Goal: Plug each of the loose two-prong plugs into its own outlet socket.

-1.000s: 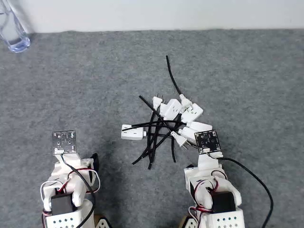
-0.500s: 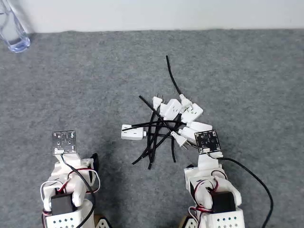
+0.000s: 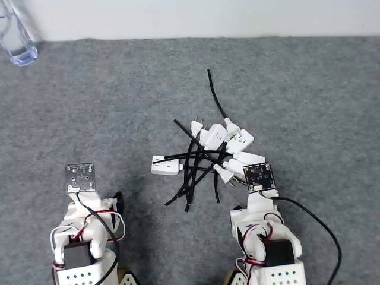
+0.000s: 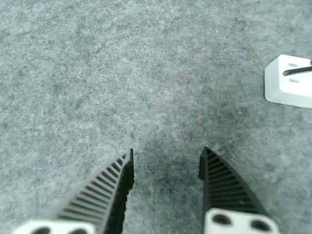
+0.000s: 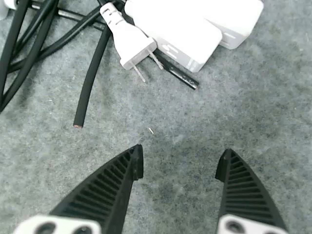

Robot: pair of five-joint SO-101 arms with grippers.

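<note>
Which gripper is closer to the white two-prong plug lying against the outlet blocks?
Right. The right gripper is open just short of the plug; the left gripper is over bare carpet, much farther off.

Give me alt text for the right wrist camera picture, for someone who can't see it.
The right gripper hangs open over grey felt. Just beyond it lie a loose white two-prong plug, white outlet blocks and black cords.
</note>
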